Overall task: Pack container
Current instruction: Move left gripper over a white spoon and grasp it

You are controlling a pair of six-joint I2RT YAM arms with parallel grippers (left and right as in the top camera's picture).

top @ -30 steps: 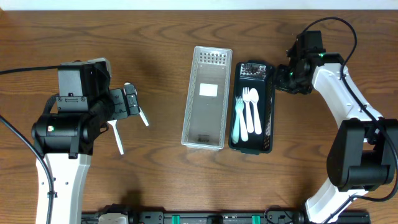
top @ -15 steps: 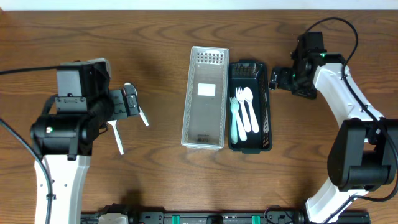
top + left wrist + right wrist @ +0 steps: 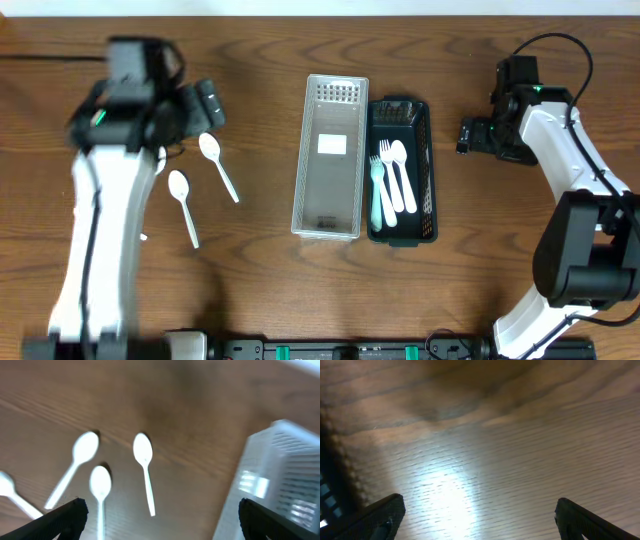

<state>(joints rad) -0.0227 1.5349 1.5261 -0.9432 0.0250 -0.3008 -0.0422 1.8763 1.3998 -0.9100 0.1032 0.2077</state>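
Note:
A clear plastic container (image 3: 330, 155) lies empty at the table's middle; it also shows at the right of the left wrist view, container (image 3: 282, 475). A black basket (image 3: 427, 170) touches its right side and holds white and pale-blue forks and a spoon (image 3: 398, 178). Four white spoons (image 3: 217, 165) (image 3: 183, 205) lie on the wood to the left. Beyond the fingers, the left wrist view shows several spoons (image 3: 143, 467). My left gripper (image 3: 205, 105) (image 3: 160, 525) hangs open above them, holding nothing. My right gripper (image 3: 468, 135) (image 3: 480, 520) is open over bare wood, apart from the basket.
The basket's dark edge (image 3: 332, 475) shows blurred at the left of the right wrist view. Both arm bases stand at the table's near edge, and cables trail off the far left and far right.
My right gripper opened, let go of the black basket and drew back to the right. The basket now sits against the clear container. My left arm swung toward the far side, uncovering the spoons.

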